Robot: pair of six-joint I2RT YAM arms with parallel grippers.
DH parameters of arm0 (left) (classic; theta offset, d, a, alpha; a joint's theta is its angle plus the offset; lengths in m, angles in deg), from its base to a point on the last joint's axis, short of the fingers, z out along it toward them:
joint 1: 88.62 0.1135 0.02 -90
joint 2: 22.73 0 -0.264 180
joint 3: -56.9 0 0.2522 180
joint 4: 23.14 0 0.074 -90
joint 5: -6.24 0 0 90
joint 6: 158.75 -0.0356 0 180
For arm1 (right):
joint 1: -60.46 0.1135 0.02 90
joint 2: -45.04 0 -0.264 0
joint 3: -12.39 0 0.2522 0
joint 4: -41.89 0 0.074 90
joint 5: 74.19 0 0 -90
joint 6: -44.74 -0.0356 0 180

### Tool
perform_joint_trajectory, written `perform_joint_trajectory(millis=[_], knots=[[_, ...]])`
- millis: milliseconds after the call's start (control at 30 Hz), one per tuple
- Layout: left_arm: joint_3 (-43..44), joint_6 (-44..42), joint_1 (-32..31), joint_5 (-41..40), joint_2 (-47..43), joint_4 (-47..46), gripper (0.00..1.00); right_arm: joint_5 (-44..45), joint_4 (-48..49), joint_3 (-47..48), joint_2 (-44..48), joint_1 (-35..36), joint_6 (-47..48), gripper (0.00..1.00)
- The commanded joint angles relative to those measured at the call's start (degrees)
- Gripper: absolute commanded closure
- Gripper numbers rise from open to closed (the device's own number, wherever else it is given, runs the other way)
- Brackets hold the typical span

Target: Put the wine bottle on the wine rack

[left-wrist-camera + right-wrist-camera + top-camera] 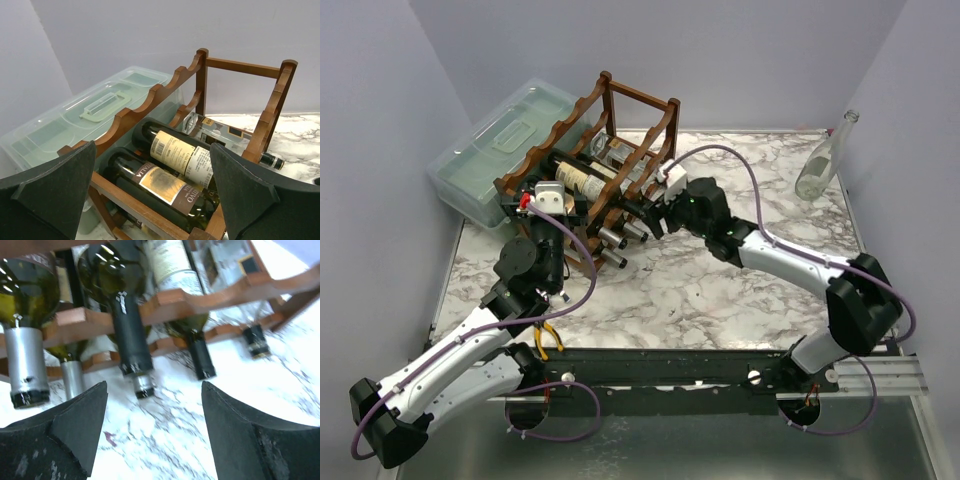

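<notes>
A clear plastic box (495, 160) sits just left of the wine rack (242, 67). At the rack's near left end, the left gripper (152, 144) hangs with its fingers spread wide, grasping nothing. The wine bottle (131, 330) lies in the rack, its neck poking out toward the right gripper (154, 385), whose fingers are released and empty, while well to the rack's right a clear bottle (820, 165) stands near the wall.

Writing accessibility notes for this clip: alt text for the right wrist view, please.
Several bottle necks poke out of a wooden wine rack toward the camera, the middle one black-capped. The right gripper is open, its dark fingers apart in the foreground, holding nothing, above a white marbled table.
</notes>
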Motion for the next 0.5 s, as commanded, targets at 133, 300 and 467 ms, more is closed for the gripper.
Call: perform_joint_trajectory(millis=[133, 300, 467], knots=[[1.0, 2.3, 0.2, 2.3, -0.7, 0.9, 0.04, 13.4, 9.5, -13.2, 15.3, -9.0, -6.7, 0.16], [1.3, 3.0, 0.3, 2.3, -0.7, 1.3, 0.04, 18.6, 5.8, -9.6, 18.5, -20.4, -15.4, 0.12], [1.3, 3.4, 0.3, 2.5, -1.3, 1.7, 0.04, 28.6, -5.0, 3.2, 14.7, -27.9, -19.9, 0.04]])
